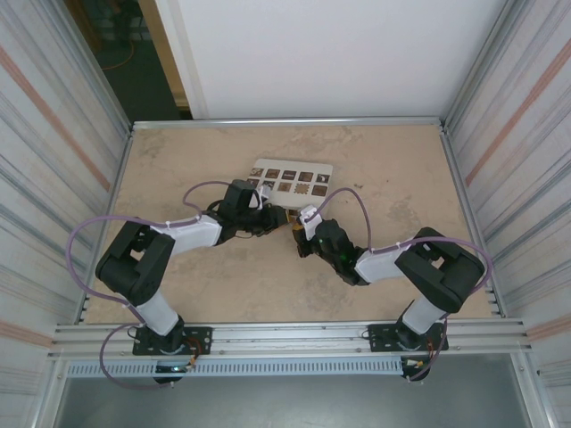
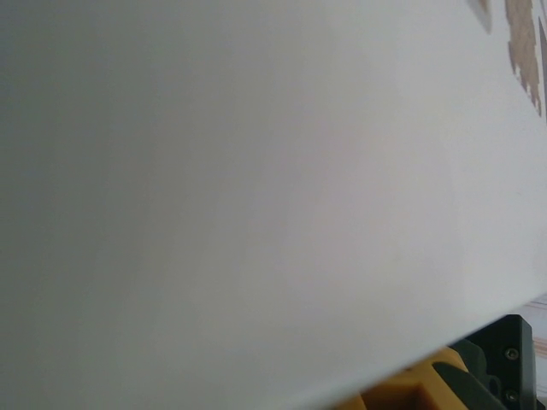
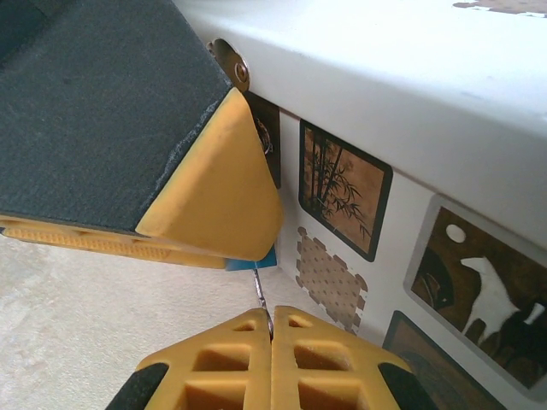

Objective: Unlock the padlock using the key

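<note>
One thin key point(image 3: 261, 295) is pinched in the closed right claw point(image 3: 271, 325); the left claw point(image 1: 270, 221) sits just beside, grip unclear. One white picture box point(image 3: 410, 85) crowds both.

A mottled beige table point(image 1: 178, 285) is enclosed by ribbed metal side walls point(image 1: 45, 134) and a plain white back wall point(image 1: 339, 53), with a dark opening point(image 1: 125, 53) far left.

Worktop point(image 1: 393, 178): beige, mottled, stone-look surface with a metal rail point(image 1: 294, 334) along its near edge. One white picture box stands on it, centre, toward the far half. Box carries two rows of small brown-and-black tiles; its near edge is partly hidden.
</note>
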Action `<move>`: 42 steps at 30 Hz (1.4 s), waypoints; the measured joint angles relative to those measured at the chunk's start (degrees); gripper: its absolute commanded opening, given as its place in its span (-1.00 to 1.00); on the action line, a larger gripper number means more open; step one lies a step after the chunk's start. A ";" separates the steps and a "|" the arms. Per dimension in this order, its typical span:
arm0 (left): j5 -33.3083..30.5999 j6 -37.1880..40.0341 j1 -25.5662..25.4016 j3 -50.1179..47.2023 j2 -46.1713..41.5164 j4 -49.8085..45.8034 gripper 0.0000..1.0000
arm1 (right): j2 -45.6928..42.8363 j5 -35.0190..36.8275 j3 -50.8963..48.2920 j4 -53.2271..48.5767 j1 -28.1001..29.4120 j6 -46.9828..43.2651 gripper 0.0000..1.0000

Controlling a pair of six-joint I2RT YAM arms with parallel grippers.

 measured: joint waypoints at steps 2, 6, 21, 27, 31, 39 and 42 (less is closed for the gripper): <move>0.00 0.00 0.00 0.00 0.00 0.00 -0.90 | 0.00 -0.02 0.09 -0.04 -0.02 0.00 -1.00; -0.02 0.00 0.07 0.04 0.00 0.09 -0.90 | -0.02 -0.83 0.39 -0.31 -0.42 0.00 -1.00; -0.92 0.02 0.39 0.66 0.00 0.50 -0.90 | -0.33 -2.73 3.43 -4.68 -1.86 -1.18 -1.00; -1.11 0.04 0.39 0.87 0.00 0.48 -0.90 | -0.33 -4.87 3.63 -4.87 -3.04 -1.36 -1.00; -1.57 0.04 0.39 0.98 0.00 0.48 -0.90 | -0.33 -9.33 4.85 -6.86 -4.85 0.79 -1.00; -1.46 0.04 0.39 1.03 0.00 0.07 -0.90 | -0.33 -13.16 5.57 -8.70 -5.79 4.48 -1.00; -1.46 0.04 0.39 1.03 0.00 0.09 -0.90 | -0.33 -13.53 5.57 -8.66 -6.01 4.61 -1.00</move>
